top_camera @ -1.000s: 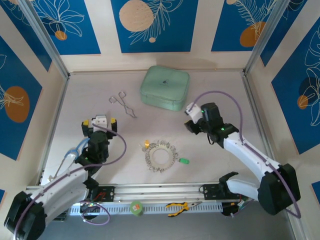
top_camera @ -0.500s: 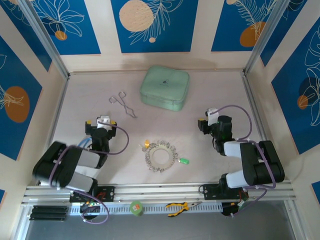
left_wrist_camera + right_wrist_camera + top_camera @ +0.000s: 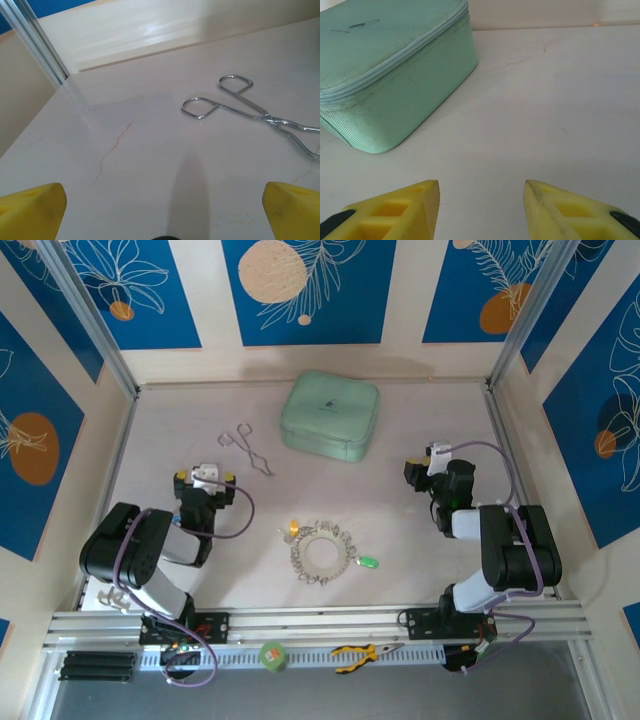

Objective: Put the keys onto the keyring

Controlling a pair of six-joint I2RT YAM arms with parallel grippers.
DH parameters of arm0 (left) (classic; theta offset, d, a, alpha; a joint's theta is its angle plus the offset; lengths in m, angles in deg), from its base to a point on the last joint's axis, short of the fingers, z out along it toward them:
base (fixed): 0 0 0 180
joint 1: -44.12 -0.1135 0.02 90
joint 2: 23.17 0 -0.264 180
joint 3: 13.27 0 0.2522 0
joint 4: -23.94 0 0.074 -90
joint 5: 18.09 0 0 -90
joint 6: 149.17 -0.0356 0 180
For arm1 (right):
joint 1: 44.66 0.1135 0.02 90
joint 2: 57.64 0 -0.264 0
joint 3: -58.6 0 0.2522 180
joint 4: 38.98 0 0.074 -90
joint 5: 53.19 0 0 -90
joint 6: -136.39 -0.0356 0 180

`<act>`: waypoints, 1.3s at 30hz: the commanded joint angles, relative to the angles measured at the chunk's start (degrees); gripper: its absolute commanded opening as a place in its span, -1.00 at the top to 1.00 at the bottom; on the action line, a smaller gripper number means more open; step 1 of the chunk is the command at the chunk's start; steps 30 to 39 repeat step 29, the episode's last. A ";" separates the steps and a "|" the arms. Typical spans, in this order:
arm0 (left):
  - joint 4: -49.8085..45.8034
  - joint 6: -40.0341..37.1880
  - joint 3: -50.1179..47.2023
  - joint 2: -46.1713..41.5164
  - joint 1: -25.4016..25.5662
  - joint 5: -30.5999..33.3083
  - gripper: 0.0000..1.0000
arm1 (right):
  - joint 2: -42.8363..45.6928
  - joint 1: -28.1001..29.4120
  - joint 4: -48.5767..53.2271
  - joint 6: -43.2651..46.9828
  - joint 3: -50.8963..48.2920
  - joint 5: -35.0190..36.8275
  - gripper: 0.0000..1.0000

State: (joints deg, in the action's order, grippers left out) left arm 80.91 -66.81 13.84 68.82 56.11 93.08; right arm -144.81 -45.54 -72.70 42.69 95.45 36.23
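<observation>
**A:** Where do the keys lie?

**B:** Both are on the table (image 3: 170, 430), near its middle. The yellow-headed key (image 3: 293, 530) lies at the far-left edge of the keyring (image 3: 302, 560); the green-headed key (image 3: 368, 562) lies at its near-right edge. Each is close against the fringe of small loops; whether they touch it I cannot tell.

**A:** And the grippers?

**B:** The left gripper (image 3: 165, 200) sits left of the ring, well apart from it; its jaws are spread wide with nothing between them. Its yellow fingertips (image 3: 35, 210) frame bare tabletop; the silver forceps (image 3: 250, 107) lie beyond them, toward the right. The right gripper (image 3: 482, 197) sits right of the ring, also well apart; its jaws stand apart and hold nothing. The mint-green zip case (image 3: 385, 75) lies beyond them, to the left.

**A:** Anything nearer?

**B:** Yellow-handled pliers (image 3: 360, 651) lie on the near rail, between the two arm bases.
</observation>
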 commanded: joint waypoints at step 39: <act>-10.77 3.62 5.73 -1.74 -3.64 -5.24 -0.99 | -0.10 0.52 0.92 -1.63 0.47 3.26 -0.04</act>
